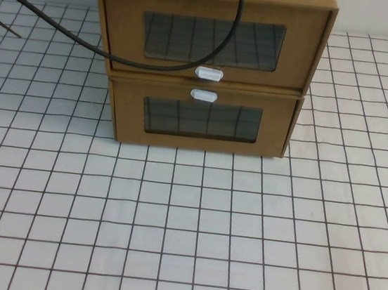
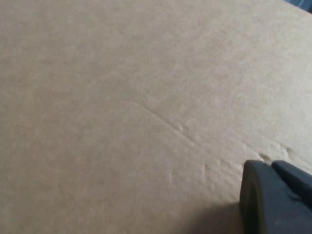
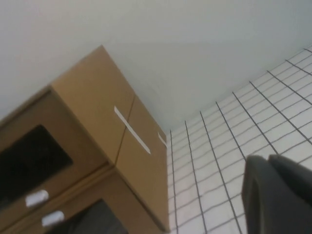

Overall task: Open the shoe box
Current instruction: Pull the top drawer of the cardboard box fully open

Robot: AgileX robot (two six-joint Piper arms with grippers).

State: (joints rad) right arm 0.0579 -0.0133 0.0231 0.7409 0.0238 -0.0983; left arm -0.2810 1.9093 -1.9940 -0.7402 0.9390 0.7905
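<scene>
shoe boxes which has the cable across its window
The upper shoe box, left pincer over it; the lower shoe box has none; right pincer alongside.

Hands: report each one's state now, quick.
Left hand: close against the cardboard top of the upper shoe box; open or closed cannot be told.
Right hand: closed, nothing seen in it, away from the box, outside the high view.

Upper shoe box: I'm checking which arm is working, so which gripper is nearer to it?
Left. The left gripper is close over the top of the upper shoe box. The right gripper, fingers shut, hangs apart off its right side.
</scene>
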